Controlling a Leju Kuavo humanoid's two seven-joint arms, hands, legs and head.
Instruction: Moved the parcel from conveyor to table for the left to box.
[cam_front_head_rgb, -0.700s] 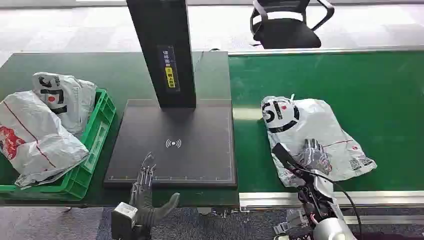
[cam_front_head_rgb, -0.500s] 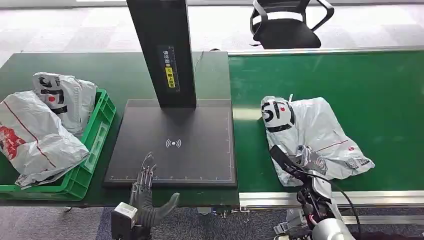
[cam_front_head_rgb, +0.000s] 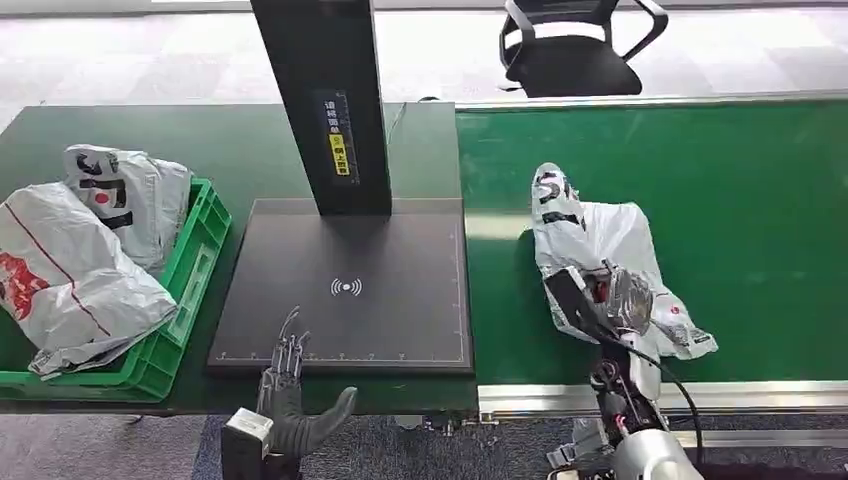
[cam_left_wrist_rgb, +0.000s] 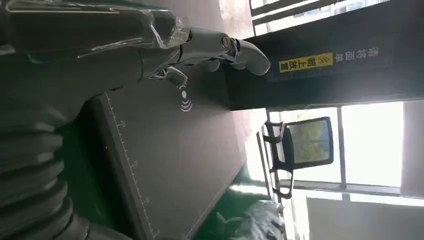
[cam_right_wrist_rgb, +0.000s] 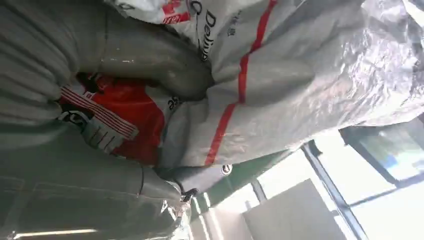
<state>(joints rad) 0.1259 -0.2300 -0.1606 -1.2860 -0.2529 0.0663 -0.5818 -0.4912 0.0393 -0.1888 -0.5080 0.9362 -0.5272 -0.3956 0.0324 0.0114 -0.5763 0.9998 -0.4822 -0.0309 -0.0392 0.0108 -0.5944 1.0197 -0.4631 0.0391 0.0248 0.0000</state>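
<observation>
The right hand grasps the parcel on the conveyor while the left hand waits empty, fingers apart; a clean carry means lifting clear before swinging to the scanner pad.

Bright daylight, blown-out windows, slight blur

Three white parcels: one parcel on the green conveyor right of the scanner stand, and two bagged parcels in the one green crate left of it. One office chair stands beyond the stand; more may lie under the crate's bags.

"Deli…" on parcel
</observation>
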